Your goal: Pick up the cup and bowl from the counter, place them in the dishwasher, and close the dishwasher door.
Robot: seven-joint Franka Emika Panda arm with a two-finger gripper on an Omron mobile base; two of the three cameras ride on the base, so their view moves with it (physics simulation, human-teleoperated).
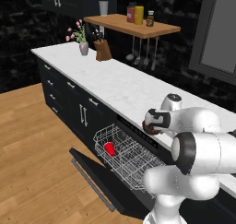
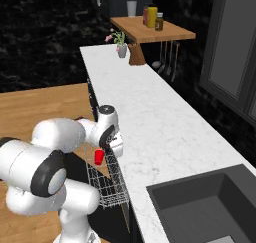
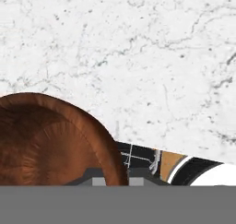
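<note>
Left base view: the white arm rises from the lower right and bends toward the front edge of the counter (image 1: 124,87), where its gripper (image 1: 152,126) meets the dark brown bowl (image 1: 151,127); only a sliver of the bowl shows below the hand, the rest being hidden by the wrist. The dishwasher (image 1: 138,140) stands open beneath the counter, its control strip largely in view left of the arm. The dishwasher door (image 1: 99,177) lies lowered, its far end cut off behind the robot's body. The white wire rack (image 1: 126,156) is drawn out over the door, and the red cup (image 1: 109,148) rests inside it, near its left end.

Right base view: the cup (image 2: 99,156) appears in the rack (image 2: 107,187) just beside the hand; the bowl cannot be made out here.

Hand view: the bowl (image 3: 46,142) fills the lower left, cut off by the frame edges, with the marble counter (image 3: 152,57) behind it. The fingertips (image 3: 97,178) stand narrow, pinched on the bowl's rim, their lower parts out of frame
</note>
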